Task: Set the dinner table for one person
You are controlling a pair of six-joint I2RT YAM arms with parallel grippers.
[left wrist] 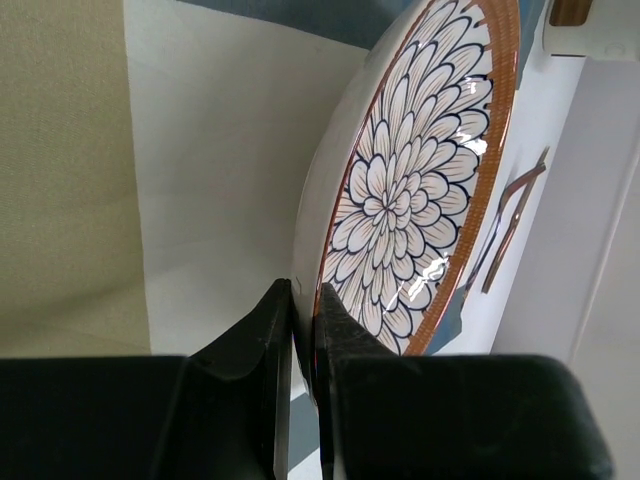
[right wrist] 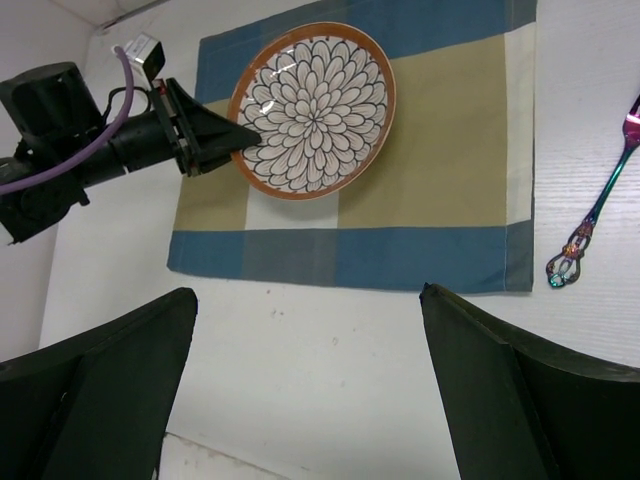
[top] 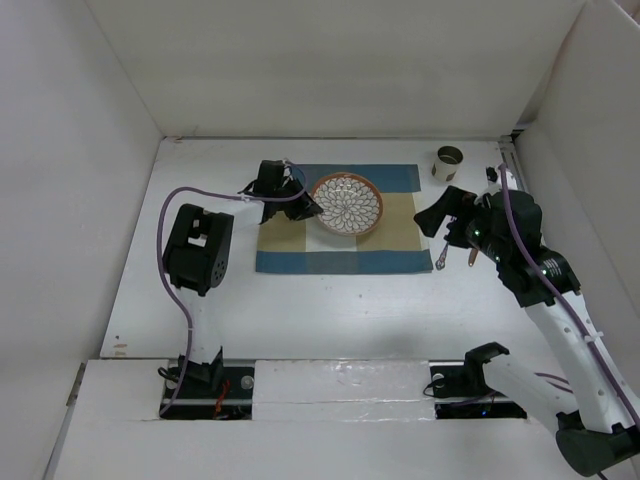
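Note:
A flower-patterned plate (top: pixel 346 204) with an orange rim sits over the upper middle of the blue-and-tan checked placemat (top: pixel 400 225) on the white dinner table (top: pixel 330 310). My left gripper (top: pixel 312 207) is shut on the plate's left rim; in the left wrist view its fingers (left wrist: pixel 340 330) pinch the rim of the plate (left wrist: pixel 410 200). My right gripper (right wrist: pixel 307 292) is open and empty, high above the right edge of the placemat (right wrist: pixel 440 150). The right wrist view also shows the plate (right wrist: pixel 315 110) and the left gripper (right wrist: pixel 240 140).
An iridescent fork (top: pixel 441 256) lies on the table just right of the placemat, and also shows in the right wrist view (right wrist: pixel 595 205). A second small utensil (top: pixel 470 255) lies beside it. A paper cup (top: pixel 449 161) stands at the back right. White walls surround the table.

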